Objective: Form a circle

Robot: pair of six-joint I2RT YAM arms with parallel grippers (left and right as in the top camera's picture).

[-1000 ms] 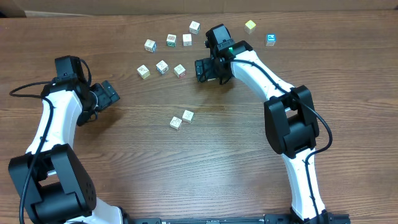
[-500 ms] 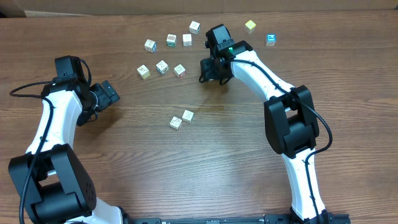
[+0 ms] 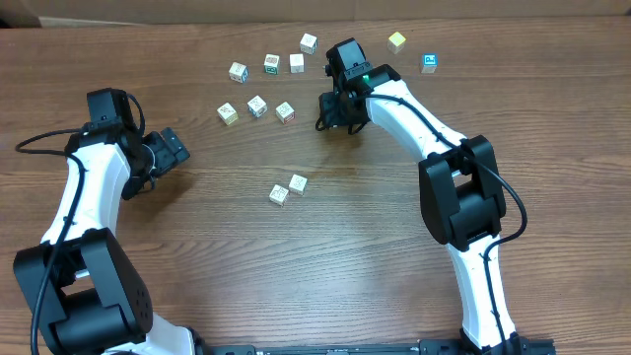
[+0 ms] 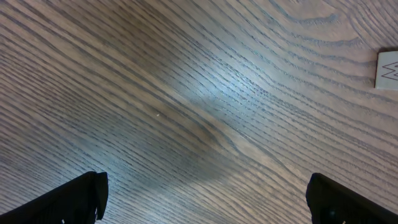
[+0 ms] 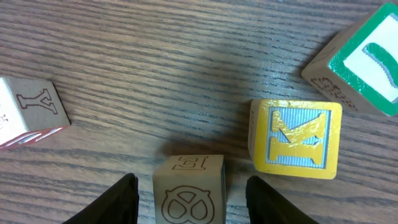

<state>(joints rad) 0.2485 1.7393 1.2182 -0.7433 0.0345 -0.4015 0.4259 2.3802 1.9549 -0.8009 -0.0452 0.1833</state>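
Small whitish toy cubes lie scattered over the far half of the wooden table, and no circle is in view. One row lies at the back, a trio in front of it, and a pair nearer the middle. My right gripper points down over a plain cube with an E and a pretzel drawing. Its fingers flank that cube with a narrow gap on each side. My left gripper is wide open over bare wood.
Just beyond the flanked cube sit a yellow K cube, a green-faced cube and a Y cube. A yellowish cube and a blue-faced cube lie at the back right. One cube shows at the left wrist view's right edge.
My right gripper's jaws have narrowed from wide open to about half open around the pretzel cube. The arm stayed in place, and the left arm has not moved.
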